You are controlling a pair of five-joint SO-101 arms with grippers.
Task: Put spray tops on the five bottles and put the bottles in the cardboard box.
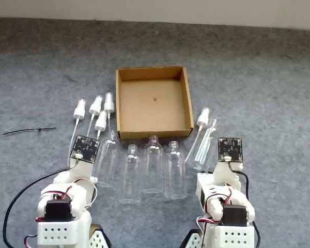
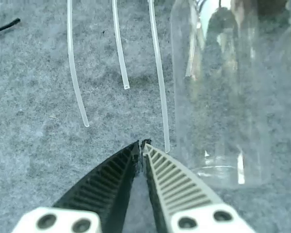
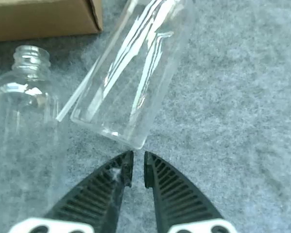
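Several clear bottles (image 1: pixel 153 165) without tops stand in a row in front of the open cardboard box (image 1: pixel 187 98). Another bottle (image 3: pixel 136 73) lies tilted at the right, and a white spray top (image 1: pixel 203 116) rests beside it, its tube running along the bottle's side. Several more spray tops (image 1: pixel 95 105) lie left of the box, their thin tubes (image 2: pixel 120 48) pointing toward my left arm (image 1: pixel 84 149). My left gripper (image 2: pixel 142 144) is shut and holds nothing, low over the mat beside a bottle (image 2: pixel 218 97). My right gripper (image 3: pixel 136 162) is slightly open just short of the lying bottle's base.
Grey felt covers the table. A black cable tie (image 1: pixel 31 130) lies at the far left. The box's corner (image 3: pixel 43 17) and an upright bottle's threaded neck (image 3: pixel 31 58) are close to the right arm (image 1: pixel 230 150). There is bare mat to the right of the lying bottle.
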